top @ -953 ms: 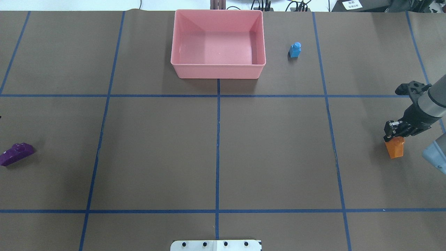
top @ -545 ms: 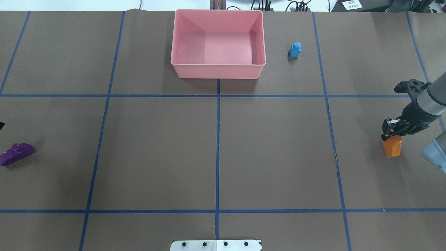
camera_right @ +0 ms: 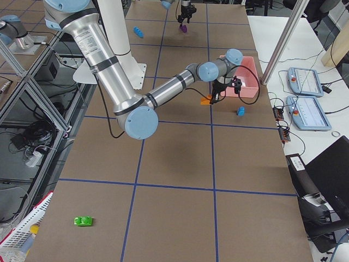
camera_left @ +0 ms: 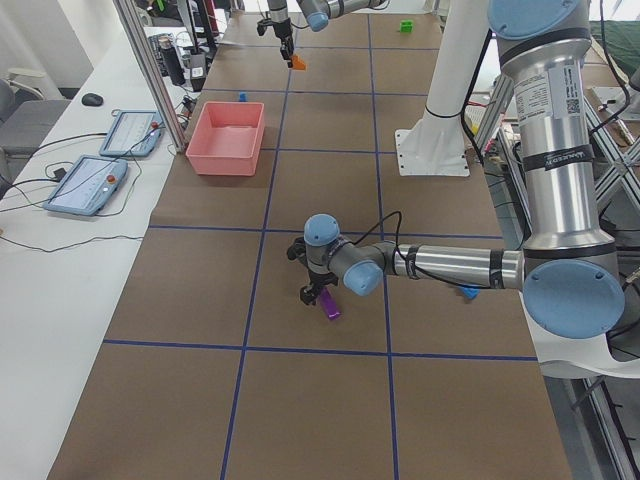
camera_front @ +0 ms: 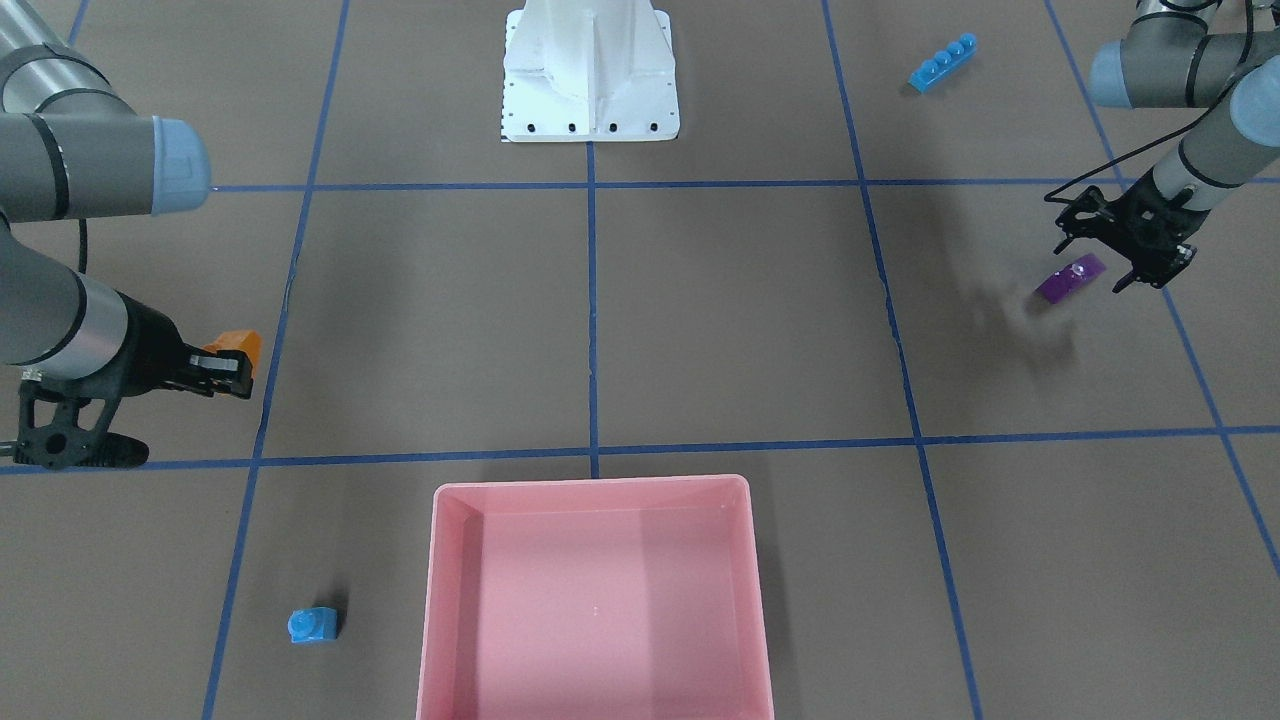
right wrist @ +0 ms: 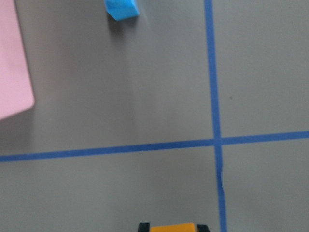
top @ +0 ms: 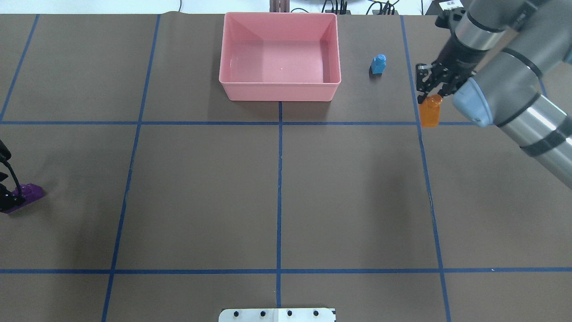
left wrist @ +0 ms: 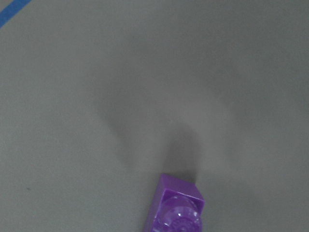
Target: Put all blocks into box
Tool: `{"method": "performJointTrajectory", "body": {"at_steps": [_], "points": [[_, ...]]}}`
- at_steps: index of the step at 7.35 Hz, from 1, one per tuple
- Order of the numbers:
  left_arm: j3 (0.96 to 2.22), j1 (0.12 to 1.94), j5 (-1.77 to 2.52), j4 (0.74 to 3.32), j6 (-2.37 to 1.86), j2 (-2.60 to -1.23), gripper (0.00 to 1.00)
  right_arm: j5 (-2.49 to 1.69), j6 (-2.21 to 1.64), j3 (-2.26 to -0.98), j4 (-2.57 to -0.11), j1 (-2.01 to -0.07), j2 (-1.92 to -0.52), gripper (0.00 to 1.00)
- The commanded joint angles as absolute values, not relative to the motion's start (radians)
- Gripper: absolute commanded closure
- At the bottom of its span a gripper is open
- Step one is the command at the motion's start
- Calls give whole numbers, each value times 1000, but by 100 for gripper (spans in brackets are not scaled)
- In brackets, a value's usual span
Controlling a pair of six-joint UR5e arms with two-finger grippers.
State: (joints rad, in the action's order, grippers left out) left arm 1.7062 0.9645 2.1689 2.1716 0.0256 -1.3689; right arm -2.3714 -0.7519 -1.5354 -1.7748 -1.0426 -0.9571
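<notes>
Wide open room across the middle of the surface (top: 277, 201), crossed only by blue tape lines (top: 279, 179). At the far edge, centre, the pink box (top: 279, 92), its open top facing up and free surface along both side walls. Just right of it in the overhead view, the small blue brick (top: 378, 64), standing in the gap between box wall and right tool (top: 430, 95). Right tool pressed together on the top of the orange brick (top: 430, 114), brick hanging below it, lifted off the surface above a tape crossing, near the small blue brick and short of the box. At the overhead view's left edge, left tool (camera_front: 1100, 262) spread, fingers above the purple brick (camera_front: 1070, 278) lying on the surface, not touching it. Long blue bar (camera_front: 942, 62) on the left arm's side, level with the white base (camera_front: 590, 90). Green brick (camera_right: 83, 221) far out at the right arm's end, well apart from the rest. Against half a second ago: right tool and orange brick gone from the overhead view's right edge up toward the far side, close to the small blue brick; left tool, then barely in view, down nearer the purple brick, brick in much the same spot; box and small blue brick unmoved.
</notes>
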Motion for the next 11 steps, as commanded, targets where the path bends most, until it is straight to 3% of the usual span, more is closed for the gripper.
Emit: {"method": "performJointTrajectory", "body": {"at_steps": [1, 3, 4, 6, 7, 9, 10, 11], "points": [[1695, 945, 2140, 2172, 61, -1376, 8, -2365, -799, -1308, -1786, -1043, -697, 100], [1690, 914, 2140, 2169, 57, -1384, 11, -2317, -1035, -1151, -1653, -1023, -551, 100], [1683, 902, 2140, 2169, 54, -1387, 23, -2242, -1166, -1078, -1520, -987, -511, 100], [1668, 900, 2138, 2168, 58, -1411, 87, -2137, -1323, -915, -1346, -930, -428, 100], [1669, 900, 2140, 2168, 52, -1413, 100, -2088, -1366, -896, -1312, -914, -413, 100], [1678, 900, 2155, 2116, -102, -1535, 100, -1932, -1440, -829, -1304, -864, -359, 100], [1678, 900, 2154, 1956, -183, -1704, 100, -1868, -1446, -822, -1281, -850, -353, 100], [1683, 902, 2154, 1736, -211, -1886, 100, -1843, -1445, -813, -1278, -844, -353, 51]]}}
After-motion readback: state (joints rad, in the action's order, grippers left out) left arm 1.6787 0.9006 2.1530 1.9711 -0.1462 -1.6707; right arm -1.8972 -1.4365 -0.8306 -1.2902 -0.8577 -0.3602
